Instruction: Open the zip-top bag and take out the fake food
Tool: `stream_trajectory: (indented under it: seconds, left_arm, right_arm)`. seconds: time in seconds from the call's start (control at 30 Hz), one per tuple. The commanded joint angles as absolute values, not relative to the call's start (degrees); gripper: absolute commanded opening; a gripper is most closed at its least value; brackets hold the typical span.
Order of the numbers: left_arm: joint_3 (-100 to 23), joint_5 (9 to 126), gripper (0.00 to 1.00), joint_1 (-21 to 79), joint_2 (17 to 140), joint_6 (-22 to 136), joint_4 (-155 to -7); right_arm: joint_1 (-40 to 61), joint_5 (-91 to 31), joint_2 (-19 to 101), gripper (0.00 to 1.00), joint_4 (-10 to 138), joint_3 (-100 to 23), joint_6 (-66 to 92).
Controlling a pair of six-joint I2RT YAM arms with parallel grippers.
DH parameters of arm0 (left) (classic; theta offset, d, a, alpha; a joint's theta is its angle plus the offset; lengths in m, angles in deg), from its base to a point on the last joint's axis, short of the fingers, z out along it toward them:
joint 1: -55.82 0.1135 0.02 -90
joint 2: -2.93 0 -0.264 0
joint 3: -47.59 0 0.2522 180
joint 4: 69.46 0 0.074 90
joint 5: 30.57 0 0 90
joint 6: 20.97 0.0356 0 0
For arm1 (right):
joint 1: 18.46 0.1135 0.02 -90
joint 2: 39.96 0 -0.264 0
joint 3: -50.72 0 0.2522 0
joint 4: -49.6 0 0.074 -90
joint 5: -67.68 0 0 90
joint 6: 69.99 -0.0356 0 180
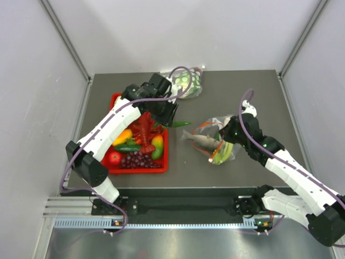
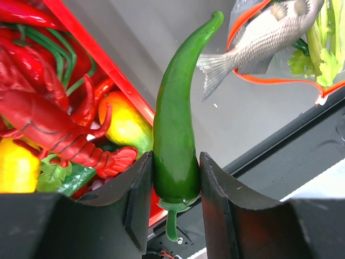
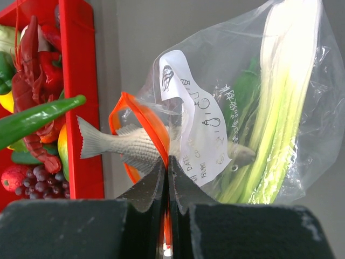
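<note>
Mid-extraction, as I read it. The zip-top bag lies on the table right of the red tray, with its mouth facing the tray and its orange zip strip gaping open.

My right gripper is pinched fully shut on that strip at the mouth, pinning the bag.

My left gripper is clamped on the green pepper near its stem end. It holds the pepper just off the tray's right rim, between tray and bag. The pepper is clear of the bag and looks lifted off the table.

The fish is halfway through the mouth, tail toward the tray and head inside behind the white label. The celery bunch is fully inside, on the side away from the tray.

So one item is out and at least three remain. Next I need to set the pepper down, free the left fingers, then come back for the fish tail. The right grip has to hold or the bag will drag along.

In the way:
- The tray is crowded with a lobster, grapes and other fake produce, so there's little room for a drop there.
- The fish tail sits close to the tray's right rim, which makes for a tight approach.
- A dotted bag lies beyond the tray's far right corner, out of the path.
- The celery is long and may snag on the zip strip.
</note>
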State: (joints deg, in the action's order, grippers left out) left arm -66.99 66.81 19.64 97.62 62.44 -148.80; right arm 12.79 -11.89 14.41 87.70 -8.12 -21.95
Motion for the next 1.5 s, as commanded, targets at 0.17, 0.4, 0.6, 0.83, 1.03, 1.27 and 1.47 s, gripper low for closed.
stream_trajectory:
  seconds: [0.17,0.4,0.6,0.83,1.03,1.27,1.47]
  left_arm:
    - [-64.62,62.96,0.02,23.38,88.29,61.48,-143.87]
    - [-50.58,60.92,0.0,36.39,82.21,53.41,-136.75]
    - [-39.84,55.22,0.01,45.18,74.3,48.3,-130.24]
    - [-33.24,54.77,0.02,47.12,69.29,44.96,-131.12]
    - [-27.44,54.77,0.02,47.12,65.51,43.28,-131.82]
    - [-26.11,54.33,0.19,47.12,65.06,43.63,-131.91]
    - [-27.25,53.45,0.96,47.12,64.63,44.77,-132.7]
  right_arm:
    - [11.95,-11.6,13.83,0.0,86.39,-10.76,-20.95]
    - [11.95,-12.22,14.01,0.0,85.6,-10.32,-21.04]
    - [11.78,-12.48,13.65,0.0,85.51,-9.97,-21.04]
    - [11.69,-13.18,14.09,0.0,84.38,-9.27,-20.86]
    - [11.6,-14.24,15.23,0.0,82.97,-9.18,-21.21]
    - [11.6,-14.59,15.06,0.0,82.88,-9.0,-21.13]
    - [11.6,-14.68,14.36,0.0,83.14,-8.48,-21.39]
